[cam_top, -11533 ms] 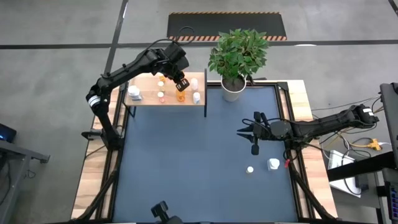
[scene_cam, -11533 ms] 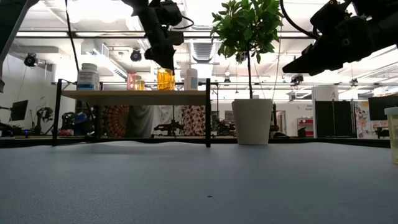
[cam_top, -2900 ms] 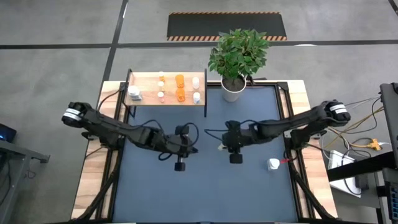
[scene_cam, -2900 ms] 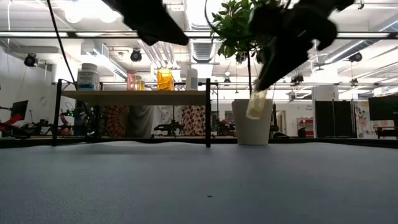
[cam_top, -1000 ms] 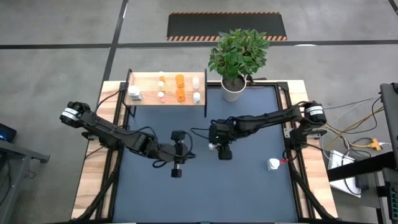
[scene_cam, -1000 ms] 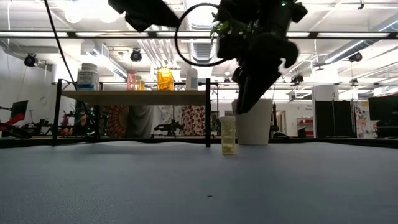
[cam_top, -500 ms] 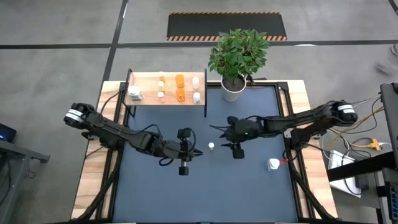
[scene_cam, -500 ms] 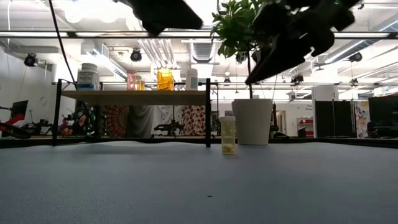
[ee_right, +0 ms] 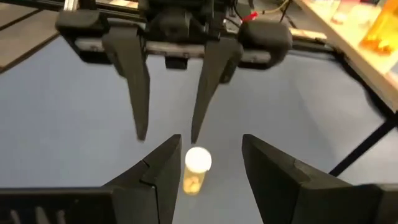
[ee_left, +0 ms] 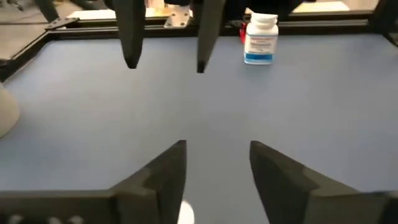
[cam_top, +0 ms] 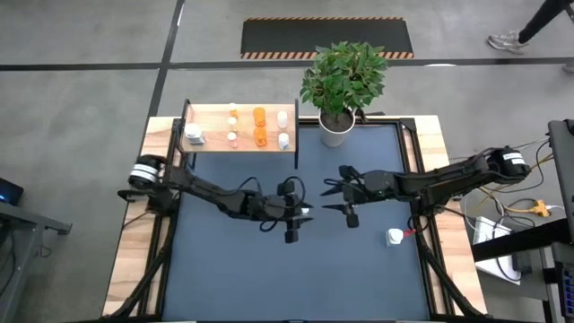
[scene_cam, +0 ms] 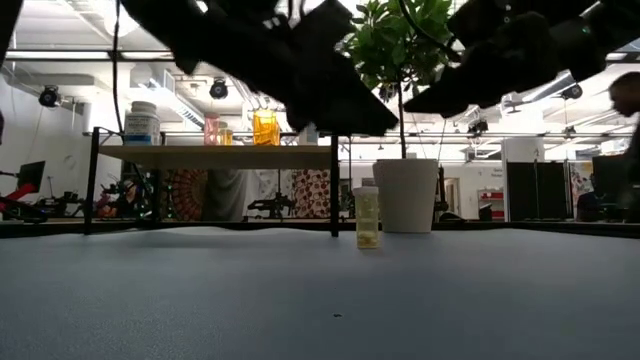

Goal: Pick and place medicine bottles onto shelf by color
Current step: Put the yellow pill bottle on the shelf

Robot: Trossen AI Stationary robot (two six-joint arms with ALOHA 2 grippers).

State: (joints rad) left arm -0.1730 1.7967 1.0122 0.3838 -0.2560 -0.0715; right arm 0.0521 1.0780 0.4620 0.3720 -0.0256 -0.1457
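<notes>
Right wrist view | left gripper (ee_right: pixel 166 138) fingers open | over amber bottle (ee_right: pixel 195 168)

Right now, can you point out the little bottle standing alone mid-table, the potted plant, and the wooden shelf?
little bottle (scene_cam: pixel 367 218): low view, middle of its yellowish body.
potted plant (cam_top: pixel 336 128): high view, white pot's rim.
wooden shelf (cam_top: pixel 212 130): high view, bare patch of the board.

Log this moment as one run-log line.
left gripper: open, over small bottle | right gripper: open, clear of it | small bottle: upright on table | shelf: holds other bottles
</notes>
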